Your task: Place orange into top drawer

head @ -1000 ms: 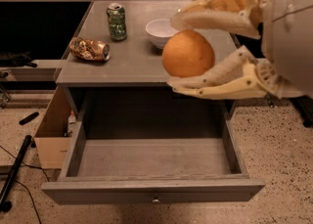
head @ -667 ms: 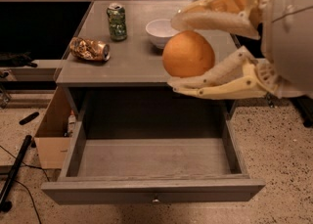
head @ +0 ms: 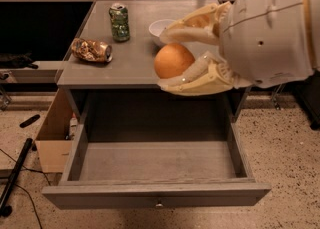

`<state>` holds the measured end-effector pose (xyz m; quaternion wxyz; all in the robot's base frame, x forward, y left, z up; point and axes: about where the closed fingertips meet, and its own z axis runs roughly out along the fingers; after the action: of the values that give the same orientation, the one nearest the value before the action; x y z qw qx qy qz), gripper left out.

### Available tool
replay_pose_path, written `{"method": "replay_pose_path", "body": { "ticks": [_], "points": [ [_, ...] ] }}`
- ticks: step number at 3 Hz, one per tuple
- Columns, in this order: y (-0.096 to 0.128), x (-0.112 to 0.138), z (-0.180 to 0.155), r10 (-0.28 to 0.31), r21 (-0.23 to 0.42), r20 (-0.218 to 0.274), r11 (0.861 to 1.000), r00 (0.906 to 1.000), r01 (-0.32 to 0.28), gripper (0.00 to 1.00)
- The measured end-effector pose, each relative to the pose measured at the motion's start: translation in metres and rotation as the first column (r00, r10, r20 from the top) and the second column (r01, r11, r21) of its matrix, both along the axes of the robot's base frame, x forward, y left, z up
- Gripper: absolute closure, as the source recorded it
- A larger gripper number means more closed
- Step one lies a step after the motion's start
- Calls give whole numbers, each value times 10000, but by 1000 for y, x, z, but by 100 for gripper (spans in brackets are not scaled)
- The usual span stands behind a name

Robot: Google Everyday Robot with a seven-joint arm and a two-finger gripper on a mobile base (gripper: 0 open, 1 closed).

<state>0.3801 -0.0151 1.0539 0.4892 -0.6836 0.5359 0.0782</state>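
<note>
A: Left end first?
B: Crumpled brown-gold can point(head: 91, 50) near the grey tabletop's point(head: 132, 65) left edge. Green soda can point(head: 119, 22) behind it, round white bowl point(head: 161, 26) further right.
A: Fruit?
B: Small round orange point(head: 173, 60), clamped in the cream two-finger gripper point(head: 163, 60), one finger over it and one under. It hangs at the tabletop's front edge, above the wide grey wooden top drawer point(head: 155, 194).
A: Drawer?
B: Pulled out, floor showing wall to wall, small metal knob point(head: 159, 204) on the front.

gripper point(head: 165, 61) | right of centre, entering from right | cream fingers point(head: 194, 78) pointing left, one above, one below | clamped on orange point(head: 175, 59) | bulky white wrist point(head: 270, 28) at right edge
</note>
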Motion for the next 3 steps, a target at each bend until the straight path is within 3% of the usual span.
{"method": "replay_pose_path", "body": {
  "ticks": [1, 2, 3],
  "points": [
    [8, -1, -5, 127, -251, -6, 9996, 9999, -128, 100],
    [-2, 3, -46, -139, -305, -633, 9995, 9979, 120, 100],
    [-32, 8, -122, -716, -322, -1835, 9972, 9804, 668, 100]
  ]
}}
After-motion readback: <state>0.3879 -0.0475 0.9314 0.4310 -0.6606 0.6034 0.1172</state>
